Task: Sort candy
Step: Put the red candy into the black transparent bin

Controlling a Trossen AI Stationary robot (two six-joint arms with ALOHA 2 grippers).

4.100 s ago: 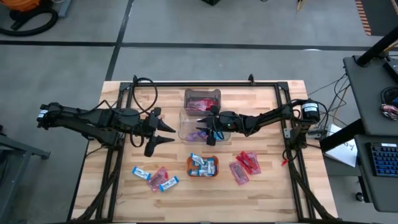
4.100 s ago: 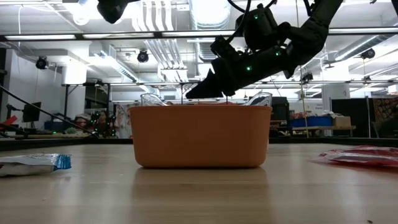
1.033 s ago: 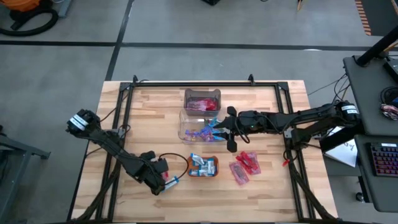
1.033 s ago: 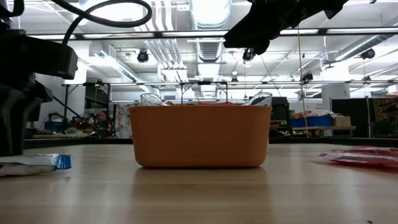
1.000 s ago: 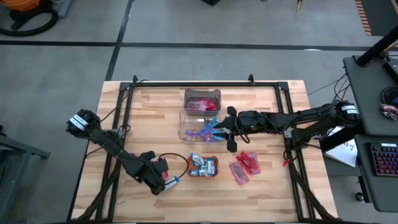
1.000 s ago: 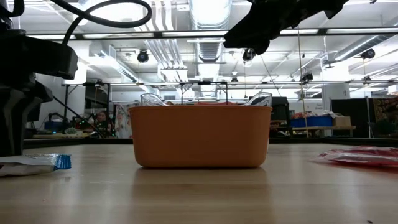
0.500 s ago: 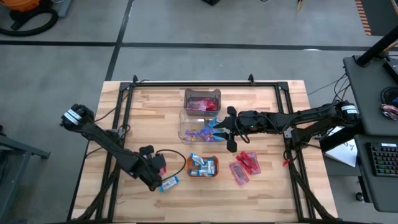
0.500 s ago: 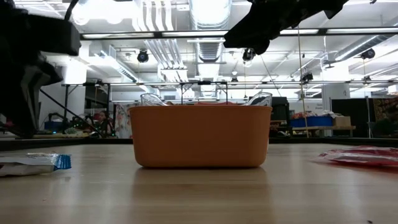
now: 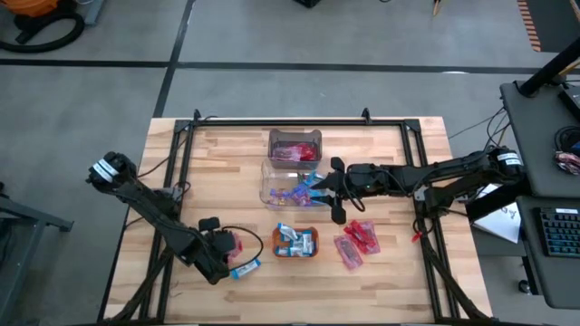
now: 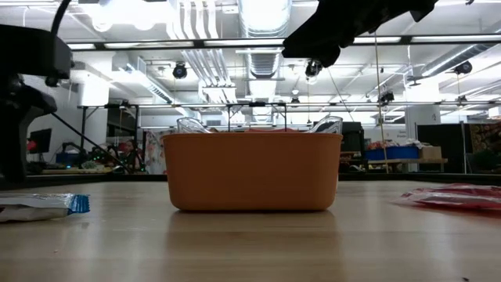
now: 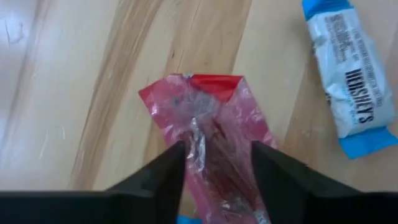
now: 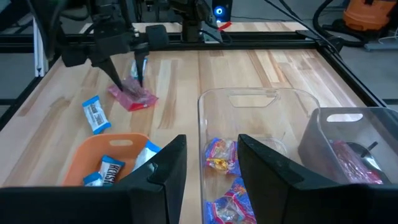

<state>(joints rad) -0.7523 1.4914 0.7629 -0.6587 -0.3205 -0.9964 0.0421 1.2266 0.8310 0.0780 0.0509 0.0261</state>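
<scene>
— From above?
— Left gripper (image 9: 227, 258) sits low at the table's front-left, over a red candy packet (image 9: 235, 244).
— Its wrist view?
— Fingers (image 11: 160, 177) spread apart, straddling the red candy packet (image 11: 211, 143) — blue-and-white bar (image 11: 351, 74) nearby. Right gripper (image 9: 335, 192) waits, part-open.

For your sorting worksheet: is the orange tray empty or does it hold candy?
It holds candy. The high view shows blue-and-white bars lying inside the orange tray, and the right wrist view shows them too.
</scene>
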